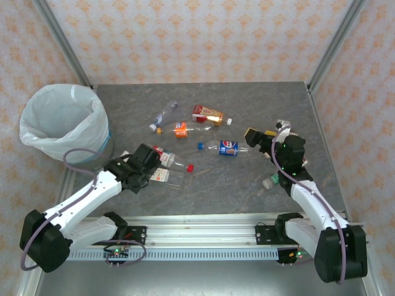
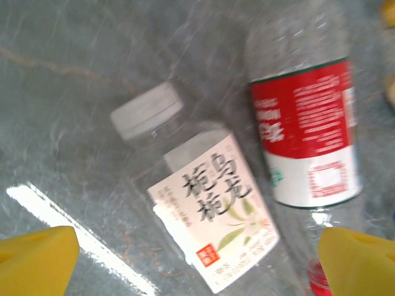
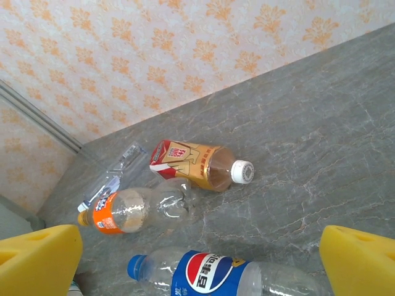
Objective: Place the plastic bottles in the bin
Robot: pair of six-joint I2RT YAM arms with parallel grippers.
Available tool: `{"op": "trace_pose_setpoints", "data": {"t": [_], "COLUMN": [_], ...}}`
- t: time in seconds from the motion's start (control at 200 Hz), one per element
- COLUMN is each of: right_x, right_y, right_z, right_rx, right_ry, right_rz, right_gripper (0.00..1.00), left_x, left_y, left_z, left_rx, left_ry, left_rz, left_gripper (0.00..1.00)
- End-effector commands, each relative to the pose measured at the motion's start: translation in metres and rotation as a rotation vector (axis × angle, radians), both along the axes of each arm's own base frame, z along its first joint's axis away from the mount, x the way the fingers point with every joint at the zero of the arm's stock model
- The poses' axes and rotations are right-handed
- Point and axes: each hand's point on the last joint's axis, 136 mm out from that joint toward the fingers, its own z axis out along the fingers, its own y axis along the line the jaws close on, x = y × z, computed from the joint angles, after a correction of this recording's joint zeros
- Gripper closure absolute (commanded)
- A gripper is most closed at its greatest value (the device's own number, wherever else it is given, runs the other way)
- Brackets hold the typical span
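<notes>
Though strewn mid-tabletop point(image 1: 234, 191), well apart from bin point(image 1: 43, 132) at left edge: plastic bottles point(image 1: 207, 115) | left tool point(image 1: 150, 165) spread above white-label bottle point(image 2: 216, 228) and red-label bottle point(image 2: 308, 135), pinching nothing | right tool point(image 1: 262, 137) spread beside blue-label bottle point(image 3: 210, 274)

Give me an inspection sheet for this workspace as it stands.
Surface: grey marbled table, no spills seen.
Job's things: plastic bottles lie scattered on the table, outside the bin, which stands bag-lined at the left.
Clutter: nothing seen.
Grippers: left gripper open over the white-label bottle and red-label bottle; right gripper open near the Pepsi bottle, empty.
Cables: one looped cable along each arm.
Surroundings: patterned walls, metal frame posts.
</notes>
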Motion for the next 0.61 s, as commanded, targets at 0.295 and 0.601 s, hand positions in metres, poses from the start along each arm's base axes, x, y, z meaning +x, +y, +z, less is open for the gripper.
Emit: {"op": "trace_pose_setpoints", "data": {"t": [0.295, 0.601], "right_x": [-0.01, -0.011], "right_y": [0.004, 0.006], "right_z": [0.008, 0.008], "right_rx": [-0.006, -0.002], "right_ry": [-0.044, -0.042], "right_rz": [0.018, 0.027], "right_gripper": [0.01, 0.01], "left_x": [0.002, 0.019], "left_y": [-0.01, -0.014], "left_z": [-0.023, -0.035], "left_rx": [-0.047, -0.07], "left_ry": [0.109, 0.065], "left_rz": [0.184, 0.272], "left_gripper": [0.0, 0.0]}}
